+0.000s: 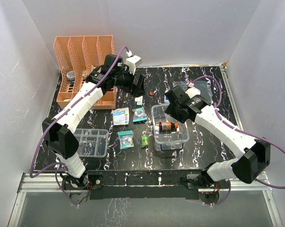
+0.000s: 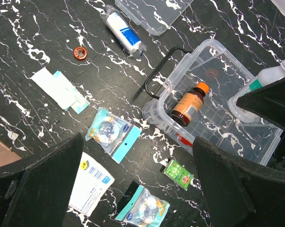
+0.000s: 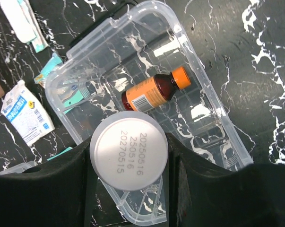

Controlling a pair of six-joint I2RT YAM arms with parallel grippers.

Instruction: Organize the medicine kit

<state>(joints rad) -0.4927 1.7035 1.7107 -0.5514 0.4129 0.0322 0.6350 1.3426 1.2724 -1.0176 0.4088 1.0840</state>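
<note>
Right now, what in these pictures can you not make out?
The white bottle: right wrist view shows only its dated base; the body lies behind it, between the right fingers.
The clear lid of the medicine kit: left wrist view, cut off by the top edge.
The dark thing in the orange rack: top view, too small to name.
The brown bottle's label: print too small in every view.
</note>
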